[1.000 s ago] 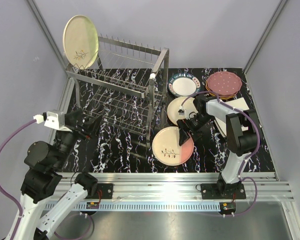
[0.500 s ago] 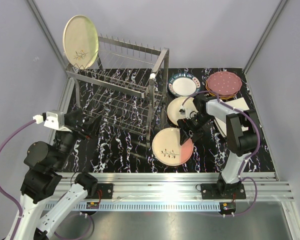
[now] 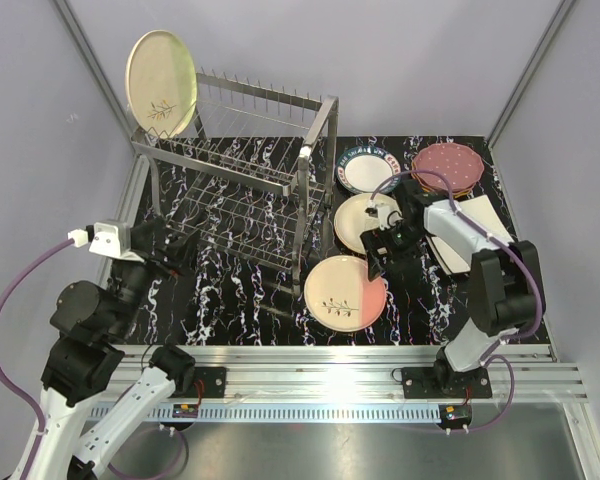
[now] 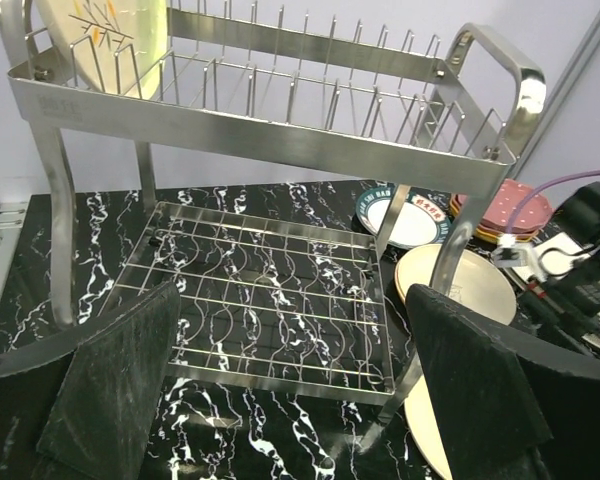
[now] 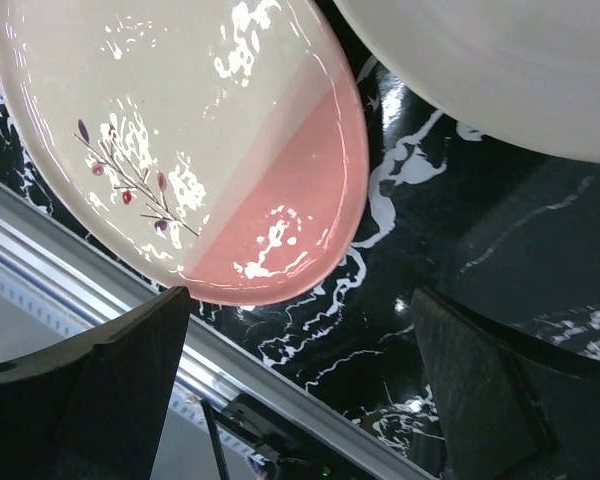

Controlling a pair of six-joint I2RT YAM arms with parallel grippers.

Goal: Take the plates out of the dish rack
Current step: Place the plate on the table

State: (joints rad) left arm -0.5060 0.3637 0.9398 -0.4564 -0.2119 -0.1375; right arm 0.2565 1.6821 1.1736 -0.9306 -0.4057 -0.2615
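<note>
Dish rack (image 3: 220,165) holds 1 cream-yellow plate (image 3: 161,83) upright, top tier.

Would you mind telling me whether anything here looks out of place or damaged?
Nothing looks broken or spilled. One plate stands alone at the left end of the rack's top tier; the other plates lie flat on the table.

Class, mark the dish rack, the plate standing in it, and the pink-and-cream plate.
dish rack (image 4: 280,135): left wrist view, front top rail.
plate in rack (image 3: 161,83): top view, centre of its face.
pink-and-cream plate (image 3: 345,292): top view, centre.
</note>
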